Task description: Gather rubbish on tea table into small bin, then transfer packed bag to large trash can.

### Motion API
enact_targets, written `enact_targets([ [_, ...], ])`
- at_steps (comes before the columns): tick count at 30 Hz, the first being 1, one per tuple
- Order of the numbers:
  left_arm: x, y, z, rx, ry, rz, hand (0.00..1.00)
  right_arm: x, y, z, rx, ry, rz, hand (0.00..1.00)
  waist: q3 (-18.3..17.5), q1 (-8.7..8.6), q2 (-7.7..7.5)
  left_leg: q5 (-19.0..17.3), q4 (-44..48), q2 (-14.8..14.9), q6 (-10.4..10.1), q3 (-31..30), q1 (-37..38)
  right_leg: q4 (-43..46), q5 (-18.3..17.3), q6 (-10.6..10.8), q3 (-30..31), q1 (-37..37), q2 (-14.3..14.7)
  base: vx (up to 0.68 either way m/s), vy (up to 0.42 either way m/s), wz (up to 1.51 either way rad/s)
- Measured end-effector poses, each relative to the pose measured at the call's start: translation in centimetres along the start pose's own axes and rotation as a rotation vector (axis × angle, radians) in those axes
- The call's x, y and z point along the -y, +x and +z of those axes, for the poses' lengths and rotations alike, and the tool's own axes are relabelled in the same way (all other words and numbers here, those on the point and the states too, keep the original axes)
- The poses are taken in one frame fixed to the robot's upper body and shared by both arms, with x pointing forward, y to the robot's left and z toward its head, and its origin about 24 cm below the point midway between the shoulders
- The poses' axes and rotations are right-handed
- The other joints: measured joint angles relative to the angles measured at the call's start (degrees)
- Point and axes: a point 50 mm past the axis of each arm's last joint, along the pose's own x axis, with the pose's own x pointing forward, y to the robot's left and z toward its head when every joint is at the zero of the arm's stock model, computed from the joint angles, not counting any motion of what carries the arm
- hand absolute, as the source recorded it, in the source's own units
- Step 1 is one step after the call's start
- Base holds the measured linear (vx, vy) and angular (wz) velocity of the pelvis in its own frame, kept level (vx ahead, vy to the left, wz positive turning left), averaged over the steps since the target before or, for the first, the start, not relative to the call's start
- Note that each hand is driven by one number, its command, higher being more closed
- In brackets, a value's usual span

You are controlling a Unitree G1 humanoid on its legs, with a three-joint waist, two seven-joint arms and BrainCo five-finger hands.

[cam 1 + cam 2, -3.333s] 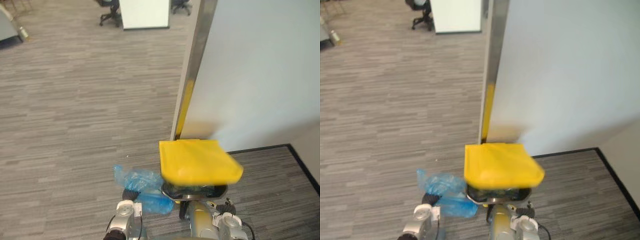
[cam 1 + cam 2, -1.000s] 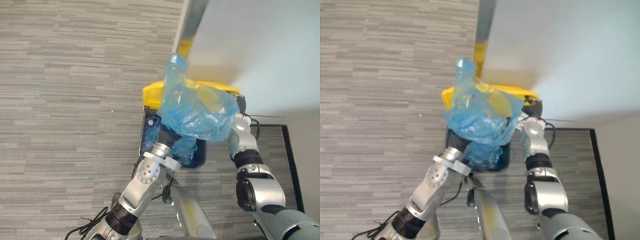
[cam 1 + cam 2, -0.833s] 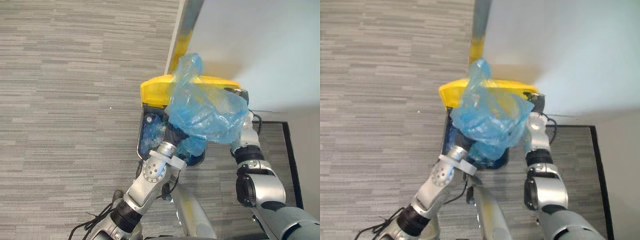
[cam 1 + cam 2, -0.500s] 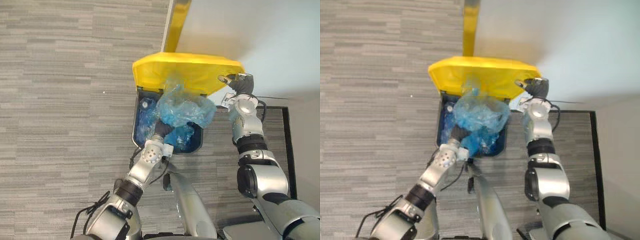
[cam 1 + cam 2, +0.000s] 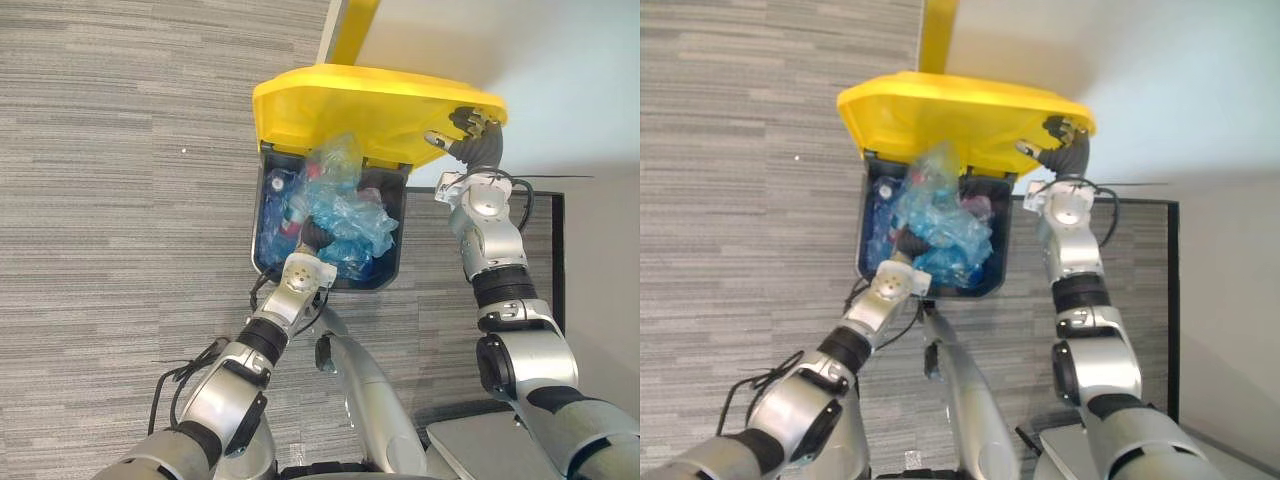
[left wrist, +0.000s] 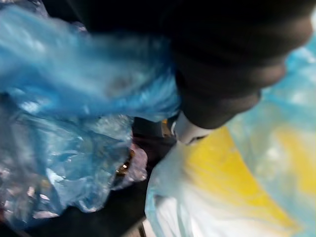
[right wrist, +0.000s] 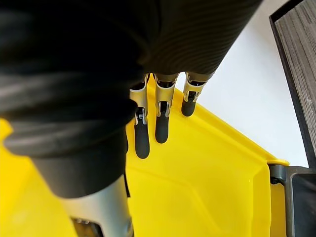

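Yellow lid [image 5: 350, 105] leaned on our right hand's [image 5: 474, 145] straight fingers [image 7: 162, 123], so trash can [image 5: 398, 250] stood open. Left hand's [image 5: 313, 237] fingers sat buried in blue bag [image 5: 350, 215]; grip we couldn't tell.

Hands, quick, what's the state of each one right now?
Left hand: cannot be told, it is sunk in the blue bag inside the trash can.
Right hand: open, straight fingers propping the yellow lid.

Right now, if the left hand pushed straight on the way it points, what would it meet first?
Probably the blue bag right ahead of the left hand, inside the trash can; depth is unclear.
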Motion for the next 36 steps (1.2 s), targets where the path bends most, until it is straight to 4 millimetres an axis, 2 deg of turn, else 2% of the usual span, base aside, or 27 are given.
enact_targets([
  [9,-1.4,0.9,-0.2,-0.041,0.229,0.058,0.0,-1.0,-0.2,-0.2,0.002,-0.056,0.052,0.0,0.02,-0.17,-0.05,-0.33,0.07,-0.22,0.44,1.51,1.23,1.19,-0.38,-0.51,1.26,0.0,0.07,0.05,0.022,-0.07],
  [16,-2.4,0.9,-0.7,-0.067,0.28,0.109,0.0,-1.1,-0.2,-0.4,-0.001,-0.077,0.077,0.0,0.02,-0.04,-0.05,0.39,-1.31,-0.48,-0.07,1.23,2.12,1.38,-0.37,-0.52,1.07,0.26,-0.11,0.03,-0.018,0.04],
  [18,-2.6,0.8,-1.0,-0.076,0.28,0.124,0.0,-1.0,-0.3,-0.9,-0.012,-0.109,0.089,0.0,0.01,-0.01,-0.03,0.87,-2.29,-0.85,0.1,1.12,3.13,1.29,-0.39,-0.54,0.95,0.92,-0.45,0.03,-0.012,0.08],
  [20,-2.8,0.1,-1.3,-0.063,0.257,0.14,0.0,-0.6,-0.9,-2.3,-0.045,-0.13,0.102,0.0,-0.01,0.19,0.02,1.17,-2.83,-0.97,0.57,0.68,4.28,0.87,-0.44,-0.61,0.61,2.33,-0.62,0.03,-0.01,0.13],
  [23,-2.9,-1.6,-2.4,-0.052,0.221,0.154,0.0,0.5,-2.4,-4.7,-0.092,-0.177,0.118,0.0,-0.04,1.26,0.07,1.73,-4.32,-1.25,0.91,-0.26,6.32,0.22,-0.47,-0.59,-0.16,4.57,-1.04,0.03,-0.004,0.21],
  [26,-3.6,-3.7,-4.0,-0.066,0.207,0.178,0.0,1.5,-4.2,-7.3,-0.151,-0.217,0.134,0.0,-0.46,2.6,0.45,2.65,-7.04,-2.26,2.38,-1.69,8.24,-0.23,-0.79,-0.69,-0.8,6.14,-2.02,0.05,-0.009,0.27],
  [28,-4.2,-5.2,-5.1,-0.074,0.226,0.203,0.0,2.3,-5.5,-9.0,-0.203,-0.203,0.12,0.0,-1.18,3.3,1.14,3.55,-8.33,-2.69,2.22,-2.25,8.69,-0.22,-1.08,-0.72,-1.46,6.35,-2.6,0.05,-0.01,0.2],
  [31,-5.1,-8.3,-8.5,-0.182,0.212,0.24,0.0,2.6,-8.6,-12.1,-0.306,-0.186,0.129,0.0,-2.1,3.52,2.85,3.71,-8.9,-2.89,2.48,-3.33,11.12,-0.14,-1.89,-0.42,-2.06,9.04,-2.85,0.07,0.03,0.15],
  [33,-5.1,-11.1,-11.5,-0.298,0.144,0.246,0.0,3.9,-11.6,-14.6,-0.397,-0.192,0.117,0.0,-4.35,3.55,4.05,3.7,-9.27,-3.34,2.52,-3.85,12.18,0.15,-2.51,-0.17,-2.73,10.24,-3.68,0.06,0.059,0.18],
  [34,-5.2,-11.7,-12.2,-0.332,0.121,0.25,0.0,4.0,-12.3,-15.2,-0.421,-0.187,0.113,0.0,-5.09,3.55,4.1,3.77,-9.51,-3.5,2.64,-3.92,12.35,0.26,-2.63,-0.09,-2.75,10.32,-3.87,0.06,0.057,0.15],
  [36,-6.0,-14.4,-15.9,-0.506,0.012,0.288,0.0,4.2,-15.1,-16.9,-0.502,-0.192,0.114,0.0,-6.22,3.56,4.24,3.95,-9.87,-4.16,2.96,-4.32,14.82,1.1,-3.37,0.56,-2.83,12.34,-4.64,0.06,0.044,0.1],
])
